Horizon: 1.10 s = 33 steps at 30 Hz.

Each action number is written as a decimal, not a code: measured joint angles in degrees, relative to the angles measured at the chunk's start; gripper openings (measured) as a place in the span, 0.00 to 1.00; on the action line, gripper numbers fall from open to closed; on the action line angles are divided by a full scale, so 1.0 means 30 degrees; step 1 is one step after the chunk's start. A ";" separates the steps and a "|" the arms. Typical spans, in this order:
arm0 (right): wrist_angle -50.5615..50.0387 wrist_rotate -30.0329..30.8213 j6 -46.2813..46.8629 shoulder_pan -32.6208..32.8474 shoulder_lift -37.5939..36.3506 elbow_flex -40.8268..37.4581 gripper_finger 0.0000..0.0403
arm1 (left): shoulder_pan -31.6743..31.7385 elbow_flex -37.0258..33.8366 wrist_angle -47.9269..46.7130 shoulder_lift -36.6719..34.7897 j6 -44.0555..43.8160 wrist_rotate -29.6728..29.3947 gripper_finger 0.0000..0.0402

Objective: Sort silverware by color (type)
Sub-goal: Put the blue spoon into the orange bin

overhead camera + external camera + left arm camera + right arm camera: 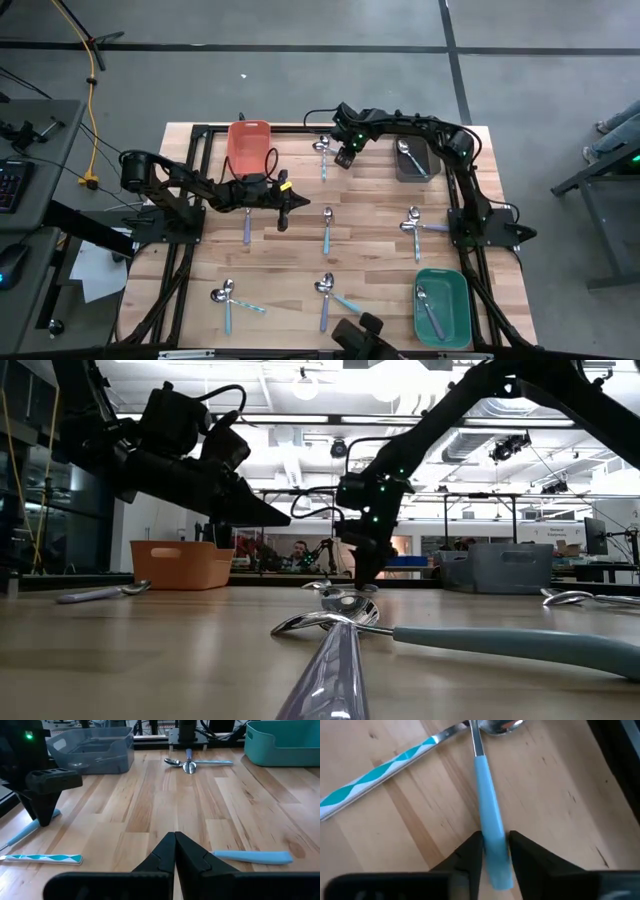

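The silverware lies scattered over the wooden table (370, 200). My right gripper (345, 156) is at the back of the table, beside the grey bin. In the right wrist view its fingers (470, 851) press both sides of the plain handle of a light-blue spoon (482, 785), which lies flat on the wood. A spoon with a teal-and-white patterned handle (380, 770) crosses it at the bowl end. My left gripper (283, 208) hovers shut and empty near the table's middle, its tips (175, 837) together. One spoon lies in the grey bin (412, 160), another in the green bin (441, 306).
An orange bin (248, 148) stands at the back left. A purple-handled spoon (246, 228) and a blue-handled spoon (327, 230) lie mid-table. Spoon pairs lie at the right (413, 225), front left (225, 297) and front centre (325, 292).
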 joint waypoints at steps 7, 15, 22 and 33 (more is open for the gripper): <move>-0.0088 -0.0217 -0.0746 0.0043 -0.0141 -0.0050 0.04 | 0.0000 0.0000 0.0152 0.0000 -0.0451 -0.0576 0.00; 0.0522 -0.0066 -0.0715 0.0419 -0.2233 -0.0328 0.05 | 0.0000 0.0000 0.0467 0.0000 -0.0469 -0.0590 0.00; 0.8416 -0.1641 0.0855 0.1648 -0.5357 -0.5630 0.04 | 0.0015 -0.0026 0.1021 0.0000 -0.0855 -0.0616 0.00; 2.4946 -0.2776 0.1123 0.4786 -1.0127 -1.5896 0.04 | 0.1270 -0.1330 0.8756 -0.0010 -0.3962 -0.0197 0.01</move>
